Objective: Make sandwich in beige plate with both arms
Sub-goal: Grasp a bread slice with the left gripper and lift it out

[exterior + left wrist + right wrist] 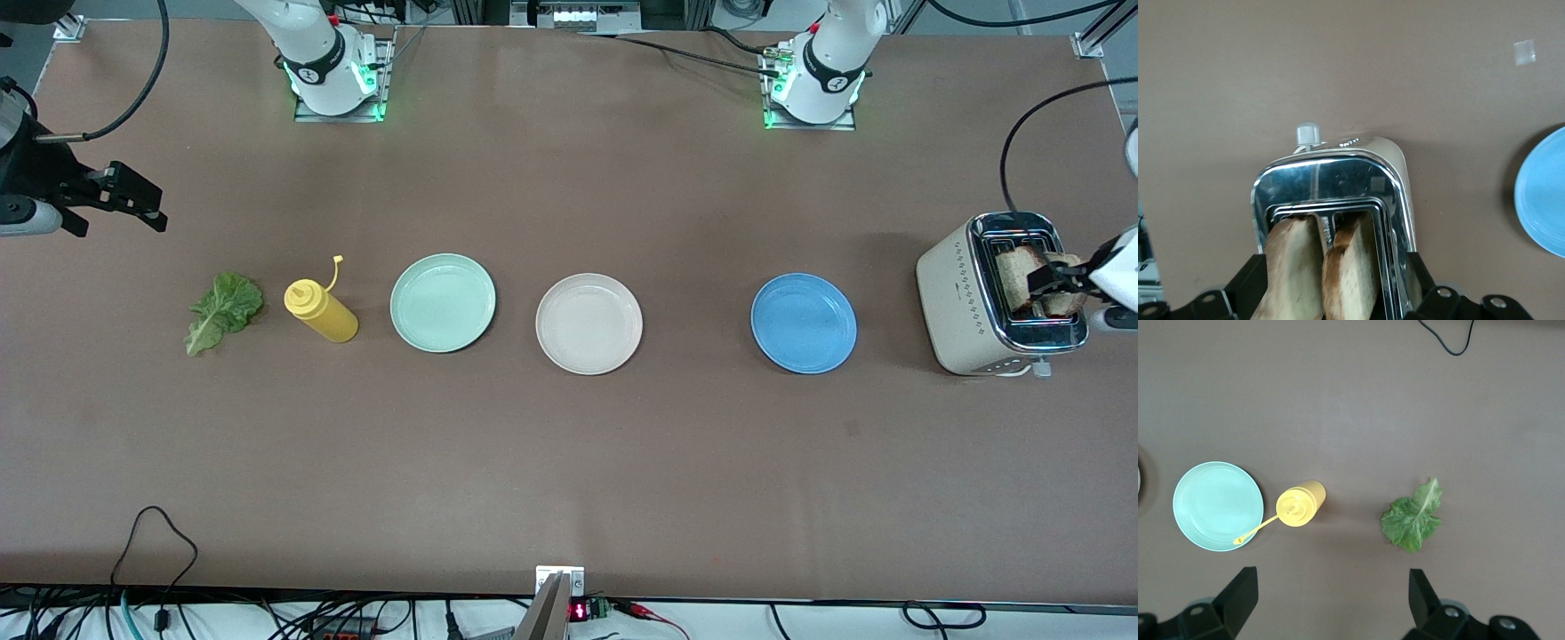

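Now left claw sits spread astride both toast slices upright in the toaster, nothing gripped; right claw released, aloft near the lettuce; beige plate bare mid-desk.

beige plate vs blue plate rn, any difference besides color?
The beige plate lies mid-table, beside the mint-green plate; the blue plate lies toward the left arm's end, beside the toaster. The beige plate is matte cream; the blue plate is a saturated blue. Shared: both round, shallow-rimmed, similar in size, flat on the table and bare, with no toast or lettuce on either.
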Tool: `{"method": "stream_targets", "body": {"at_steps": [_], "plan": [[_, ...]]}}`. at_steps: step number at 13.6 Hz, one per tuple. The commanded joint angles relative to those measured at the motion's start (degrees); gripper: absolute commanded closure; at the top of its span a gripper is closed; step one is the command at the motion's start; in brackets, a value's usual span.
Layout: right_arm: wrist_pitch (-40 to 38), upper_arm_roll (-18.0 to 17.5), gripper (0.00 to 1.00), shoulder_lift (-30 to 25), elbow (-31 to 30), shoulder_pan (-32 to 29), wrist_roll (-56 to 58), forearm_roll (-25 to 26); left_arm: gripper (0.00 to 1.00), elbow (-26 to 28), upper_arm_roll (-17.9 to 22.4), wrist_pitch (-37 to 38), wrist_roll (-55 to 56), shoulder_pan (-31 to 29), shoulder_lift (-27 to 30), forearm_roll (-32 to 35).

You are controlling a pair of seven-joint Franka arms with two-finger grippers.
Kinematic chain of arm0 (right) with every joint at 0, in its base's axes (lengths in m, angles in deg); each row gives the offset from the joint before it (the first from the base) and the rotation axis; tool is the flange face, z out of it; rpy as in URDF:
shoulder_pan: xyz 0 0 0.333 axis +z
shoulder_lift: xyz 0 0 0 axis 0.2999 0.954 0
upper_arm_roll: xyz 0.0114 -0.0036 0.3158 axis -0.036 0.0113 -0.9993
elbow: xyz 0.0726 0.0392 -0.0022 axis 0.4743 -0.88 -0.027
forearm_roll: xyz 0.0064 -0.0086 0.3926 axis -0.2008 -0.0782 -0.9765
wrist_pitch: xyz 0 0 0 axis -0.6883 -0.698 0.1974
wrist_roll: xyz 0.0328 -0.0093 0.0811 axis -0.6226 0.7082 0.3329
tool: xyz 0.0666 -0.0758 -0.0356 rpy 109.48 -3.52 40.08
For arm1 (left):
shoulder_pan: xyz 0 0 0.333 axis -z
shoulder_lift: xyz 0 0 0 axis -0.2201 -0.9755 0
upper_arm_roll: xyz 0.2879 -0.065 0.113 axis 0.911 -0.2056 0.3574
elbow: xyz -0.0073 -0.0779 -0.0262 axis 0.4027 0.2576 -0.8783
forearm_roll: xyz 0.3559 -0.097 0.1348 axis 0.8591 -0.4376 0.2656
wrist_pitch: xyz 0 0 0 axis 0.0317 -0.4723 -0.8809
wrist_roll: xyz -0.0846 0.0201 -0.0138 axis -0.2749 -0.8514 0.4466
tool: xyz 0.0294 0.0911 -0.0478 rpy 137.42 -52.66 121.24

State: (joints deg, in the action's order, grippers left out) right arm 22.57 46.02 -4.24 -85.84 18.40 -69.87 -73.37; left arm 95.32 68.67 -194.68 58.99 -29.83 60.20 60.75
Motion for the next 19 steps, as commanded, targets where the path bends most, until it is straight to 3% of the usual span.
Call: {"method": "stream_targets", "body": {"at_steps": [1, 4, 8, 10, 13, 19], "plan": [[-0.9, -0.1, 0.00, -0.6, 0.3, 0.8, -0.6, 0.8, 0.16, 8.6, -0.7, -8.8, -1.0, -1.9, 2.9, 0.4], [-0.8, -0.1, 0.00, -0.5, 0.3, 0.8, -0.6, 0.8, 0.29, 11.3, -0.6, -9.7, -1.1, -2.6, 3.5, 0.4], [-0.9, -0.1, 0.00, -0.5, 0.3, 0.8, -0.6, 0.7, 0.84, 12.0, -0.6, -8.8, -3.7, -4.1, 3.6, 0.4], [-0.9, -0.1, 0.00, -0.5, 0.3, 0.8, -0.6, 0.8, 0.97, 11.8, -0.7, -7.4, -4.1, -4.9, 3.8, 0.4], [-0.9, -0.1, 0.00, -0.6, 0.3, 0.8, -0.6, 0.8, 0.99, 11.1, -1.1, -4.5, -4.3, -4.8, 6.3, 0.4], [-0.8, -0.1, 0.00, -0.6, 0.4, 0.8, -0.6, 0.8, 0.99, -10.3, -13.3, 23.1, -3.2, -4.3, 7.7, 0.4]]}}
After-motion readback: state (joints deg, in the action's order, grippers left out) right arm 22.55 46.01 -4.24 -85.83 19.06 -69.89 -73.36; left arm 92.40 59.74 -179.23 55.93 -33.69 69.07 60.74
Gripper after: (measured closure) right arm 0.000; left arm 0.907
